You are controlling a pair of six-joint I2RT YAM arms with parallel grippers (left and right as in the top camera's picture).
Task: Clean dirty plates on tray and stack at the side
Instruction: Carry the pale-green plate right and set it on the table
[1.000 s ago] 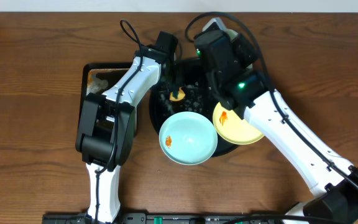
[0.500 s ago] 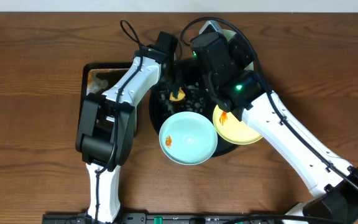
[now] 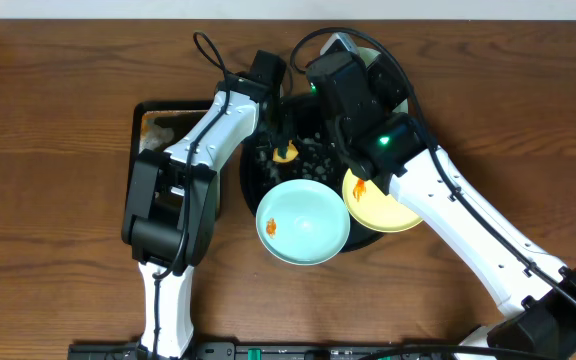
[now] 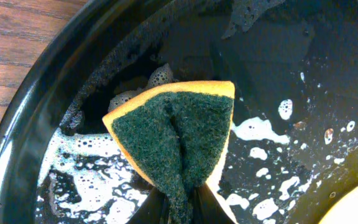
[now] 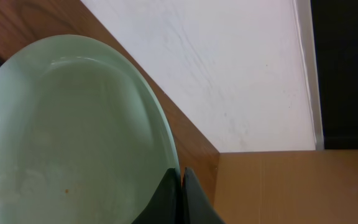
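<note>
Left arm reached over the tray, left gripper clamped on a sponge near the tray's left rim; right gripper pinched a pale green plate by its rim at the tray's far edge

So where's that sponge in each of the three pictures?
Overhead: the sponge is a small yellow spot just above centre, over the black tray.
Left wrist: the sponge is mid-frame, green side up, pinched at its bottom by the left jaws.
Right wrist: not in it.
Shared landmark: the black tray's rim, in the overhead and left wrist views.
</note>
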